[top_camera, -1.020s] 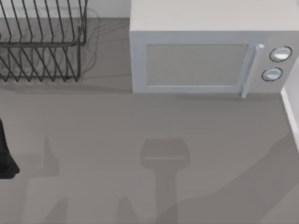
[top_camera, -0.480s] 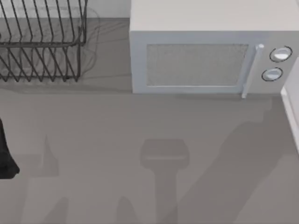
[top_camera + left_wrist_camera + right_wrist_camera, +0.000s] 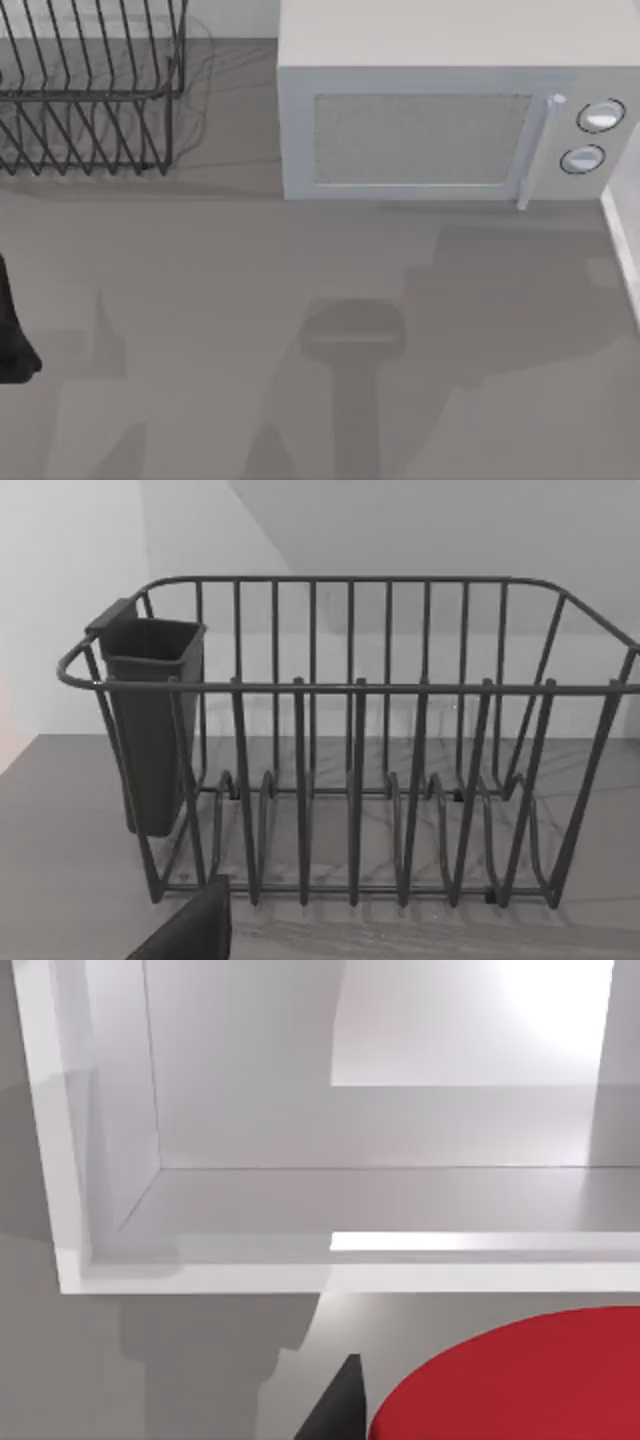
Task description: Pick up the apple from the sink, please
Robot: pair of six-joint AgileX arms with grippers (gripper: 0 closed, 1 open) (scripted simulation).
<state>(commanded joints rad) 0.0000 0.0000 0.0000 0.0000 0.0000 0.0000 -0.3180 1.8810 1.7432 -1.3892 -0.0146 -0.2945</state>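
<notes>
Your top view looks down on a grey surface (image 3: 200,300) with a white microwave (image 3: 440,120) standing along its far side. The microwave's door is closed, with a vertical handle (image 3: 535,150) and two round knobs (image 3: 590,135) at the door's right. At the far left of the surface stands a dark wire dish rack (image 3: 90,90), well apart from the microwave. At the left edge of the top view you see a black part of your left arm (image 3: 12,330) above the surface; soft shadows lie across the middle and right of the surface.

Your left wrist view faces the dish rack (image 3: 380,750) squarely. Its upright wires rise from the grey surface, and a dark cutlery holder (image 3: 150,720) hangs on one end of its rim. A dark corner of the left hand (image 3: 195,930) pokes into that view; you cannot tell how far the left hand is open.

Your right wrist view shows the apple (image 3: 520,1380) very close to the camera, a smooth red round shape. Just beside it is one black finger of the right hand (image 3: 335,1405). Whether the finger touches the apple, and how wide the right hand stands, you cannot tell. Beyond the apple lies the white sink (image 3: 75,1190), with its rim and pale inner walls. The apple sits on the near side of that rim in this view.
</notes>
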